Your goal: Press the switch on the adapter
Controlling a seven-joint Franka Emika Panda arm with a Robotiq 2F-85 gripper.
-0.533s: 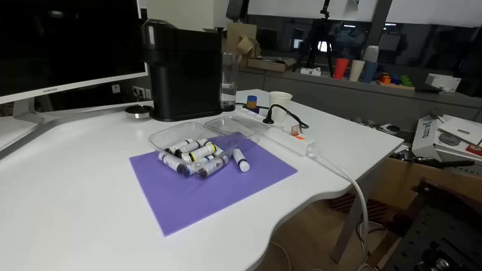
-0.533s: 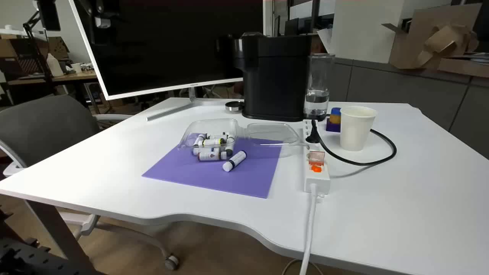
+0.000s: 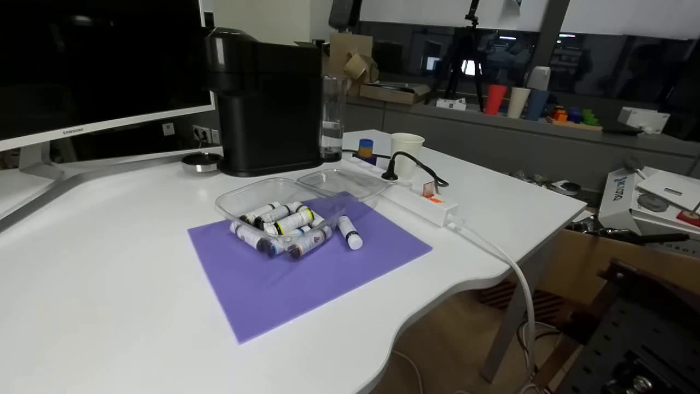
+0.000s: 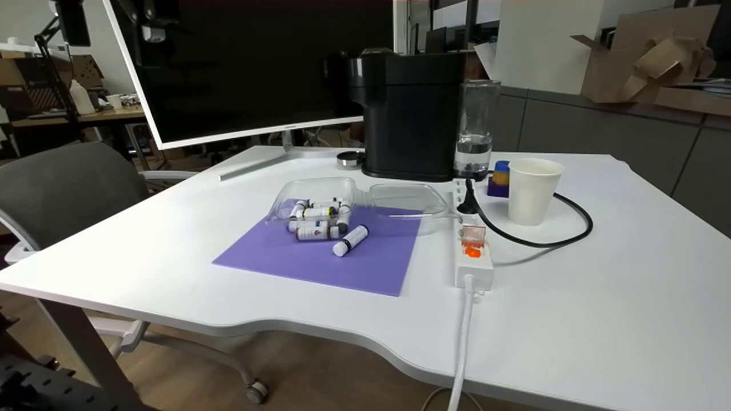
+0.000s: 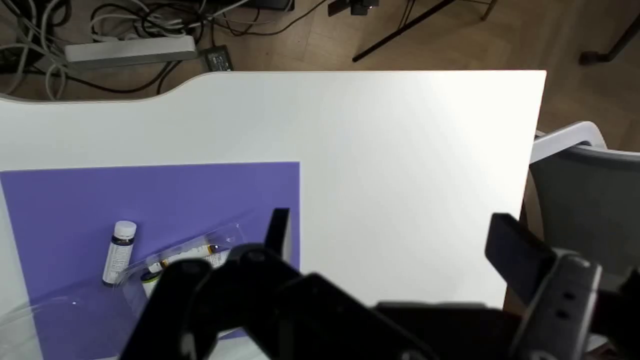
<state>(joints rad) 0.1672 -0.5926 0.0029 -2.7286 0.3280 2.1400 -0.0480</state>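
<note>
The adapter is a long white power strip lying on the white table in both exterior views [image 3: 421, 207] [image 4: 475, 274]. Its small red-orange switch shows near the end where the white cable leaves [image 3: 436, 200] [image 4: 473, 252]. A clear reddish flap [image 4: 473, 236] stands raised beside the switch. A black plug [image 4: 467, 202] sits in the strip. My gripper [image 5: 392, 222] shows in the wrist view and at the top left of the second exterior view. It is wide open and empty, above the bare table beside the purple mat. The adapter on the table and its switch are out of the wrist view.
A white cup [image 4: 534, 194] and a black cord [image 4: 571, 242] are beside the strip. A clear box [image 4: 320, 197] with small bottles rests on the purple mat [image 4: 320, 268], one loose bottle [image 4: 350, 240] beside it. A black machine [image 4: 414, 114] and a monitor [image 4: 257, 63] stand behind.
</note>
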